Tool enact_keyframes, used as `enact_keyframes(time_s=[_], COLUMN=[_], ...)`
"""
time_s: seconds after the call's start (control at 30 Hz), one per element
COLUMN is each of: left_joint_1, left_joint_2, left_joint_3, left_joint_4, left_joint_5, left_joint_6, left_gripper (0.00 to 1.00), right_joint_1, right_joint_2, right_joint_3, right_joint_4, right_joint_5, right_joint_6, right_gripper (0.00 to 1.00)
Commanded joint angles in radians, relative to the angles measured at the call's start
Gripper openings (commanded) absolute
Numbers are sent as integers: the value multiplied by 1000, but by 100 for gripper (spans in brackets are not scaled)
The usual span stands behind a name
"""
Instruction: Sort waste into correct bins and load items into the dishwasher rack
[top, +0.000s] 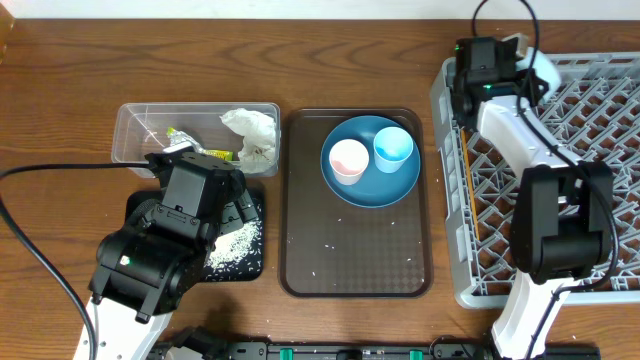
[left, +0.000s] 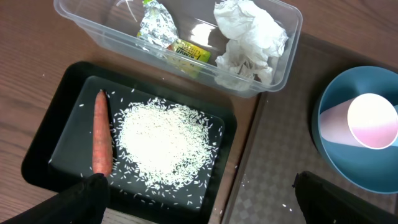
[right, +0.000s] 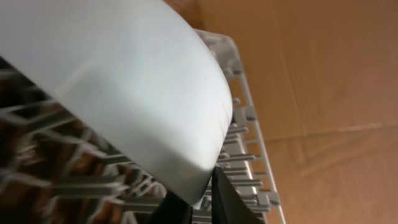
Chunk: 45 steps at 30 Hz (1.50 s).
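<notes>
My right gripper is shut on the rim of the pale blue-white bowl and holds it over the grey dishwasher rack, at the rack's far left corner in the overhead view. The wooden chopsticks lie in the rack. My left gripper is open and empty above the black tray, which holds white rice and an orange carrot. The clear tub holds the foil wrapper and crumpled white paper.
A dark brown serving tray lies in the middle, with stray rice grains on it. On it stands the dark blue plate with the pink cup and the light blue cup. A black cable runs at the left.
</notes>
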Motion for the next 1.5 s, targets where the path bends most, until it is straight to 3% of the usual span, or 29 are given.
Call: enact_keyframes(time_s=[0.0,0.13,0.4,0.53,0.73,1.07,1.33,1.47], left_joint_1=[4,5,5,5,5,5,5,5], left_joint_2=[-4,-4,-4,-4,-4,-4,-4,-4], left_joint_3=[14,14,14,14,14,14,14,14], left_joint_4=[-2,-2,-2,-2,-2,-2,-2,-2], left_joint_5=[-13,-14,-13,-13,-14,-13,-13,-14], left_joint_6=[-9,-9,-9,-9,-9,-9,-9,-9], left_gripper=[98,98,98,98,98,98,98,98], right_joint_1=[35,62,117,152,194,200,228,238], right_joint_2=[14,14,14,2,-100,-394,-447,-447], right_joint_3=[-10,-10,-10,-10,-10,-10,-10,-10], right_joint_4=[-13,-27,-101,-124,-176,-343,-531,-571], right_joint_5=[-30,-29,-29,-30,-177,-1053,-1202,-1249], right_joint_6=[17,16,17,17,17,59,229,245], right_gripper=[18,19,53,58,58,55,53,52])
